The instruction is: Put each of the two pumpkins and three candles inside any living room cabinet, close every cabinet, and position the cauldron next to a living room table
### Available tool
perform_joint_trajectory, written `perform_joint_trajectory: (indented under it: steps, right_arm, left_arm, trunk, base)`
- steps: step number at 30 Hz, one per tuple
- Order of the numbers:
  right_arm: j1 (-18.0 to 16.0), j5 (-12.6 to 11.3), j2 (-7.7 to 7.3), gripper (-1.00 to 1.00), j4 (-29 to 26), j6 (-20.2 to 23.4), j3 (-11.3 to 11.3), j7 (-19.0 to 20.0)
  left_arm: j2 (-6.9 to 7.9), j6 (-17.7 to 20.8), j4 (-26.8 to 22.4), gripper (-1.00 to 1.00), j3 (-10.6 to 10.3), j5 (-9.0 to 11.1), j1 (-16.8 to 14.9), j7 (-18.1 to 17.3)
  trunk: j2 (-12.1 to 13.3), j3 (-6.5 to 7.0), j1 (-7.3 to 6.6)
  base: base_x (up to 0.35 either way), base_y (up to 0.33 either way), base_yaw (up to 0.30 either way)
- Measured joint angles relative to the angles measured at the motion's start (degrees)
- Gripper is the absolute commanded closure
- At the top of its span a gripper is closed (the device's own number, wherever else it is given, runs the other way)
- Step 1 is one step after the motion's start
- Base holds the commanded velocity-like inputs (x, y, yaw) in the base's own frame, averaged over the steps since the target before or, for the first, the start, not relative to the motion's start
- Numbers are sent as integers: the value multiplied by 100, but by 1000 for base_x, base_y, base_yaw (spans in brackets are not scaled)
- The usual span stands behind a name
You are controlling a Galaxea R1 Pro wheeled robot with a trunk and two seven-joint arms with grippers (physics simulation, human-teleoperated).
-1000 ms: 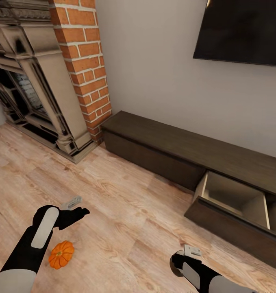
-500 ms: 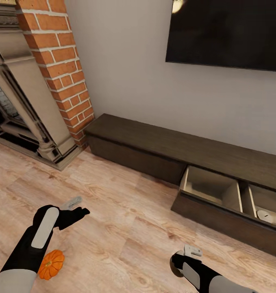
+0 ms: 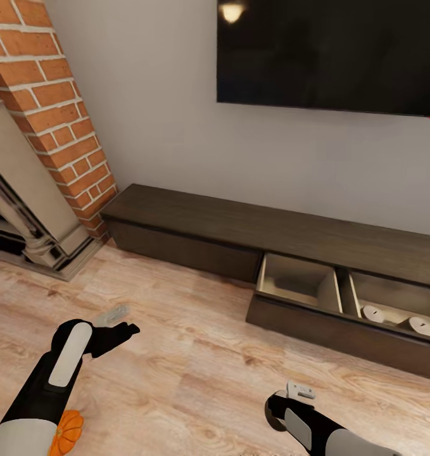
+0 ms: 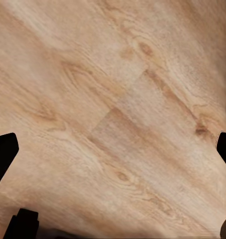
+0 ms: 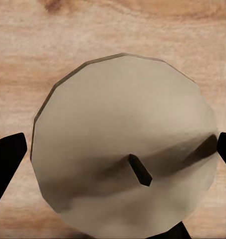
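My right gripper (image 3: 299,391) is low at the right over the floor. In the right wrist view it (image 5: 117,154) is shut on a beige round candle (image 5: 122,144) with a dark wick, seen from above, its fingertips (image 5: 8,159) at the candle's sides. My left gripper (image 3: 123,320) hangs open over bare floor with nothing between its fingers (image 4: 3,149). An orange pumpkin (image 3: 67,430) lies on the floor, partly hidden by my left arm. The dark-brown cabinet (image 3: 196,221) runs along the wall. Its right drawer (image 3: 341,329) is pulled out, with two pale candles (image 3: 373,313) in its right compartment.
A brick column (image 3: 50,107) and a fireplace surround (image 3: 25,215) stand at the left. A black TV (image 3: 328,54) hangs on the wall above the cabinet. Wood floor (image 3: 196,354) stretches between me and the cabinet.
The camera has turned right, so the fireplace slid off to the left and more of the open drawer with its two candles came into view. Both arms keep their pose.
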Motion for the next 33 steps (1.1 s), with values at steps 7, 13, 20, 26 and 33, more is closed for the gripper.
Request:
perform_joint_trajectory:
  steps: [7, 13, 20, 26, 33]
  right_arm:
    - [0, 0, 0, 100, 0, 0, 0, 0]
    - [0, -4, 0, 100, 0, 0, -1, 0]
    - [0, -3, 0, 100, 0, 0, -1, 0]
    - [0, -5, 0, 100, 0, 0, -1, 0]
    - [0, -8, 0, 100, 0, 0, -2, 0]
  left_arm:
    - [0, 0, -2, -100, 0, 0, 0, 0]
    - [0, 0, -2, -100, 0, -1, 0, 2]
    - [0, 0, -2, -100, 0, -1, 0, 3]
    - [0, 0, -2, -100, 0, -1, 0, 3]
    - [0, 0, -1, -100, 0, -1, 0, 3]
  trunk:
    - [281, 126, -154]
    - [483, 216, -264]
    - [483, 216, -264]
    - [483, 216, -264]
    - [483, 216, -264]
  base:
    - [-2, 0, -277]
    - [0, 0, -277]
    - [0, 0, -277]
    - [0, 0, -277]
    - [0, 0, -277]
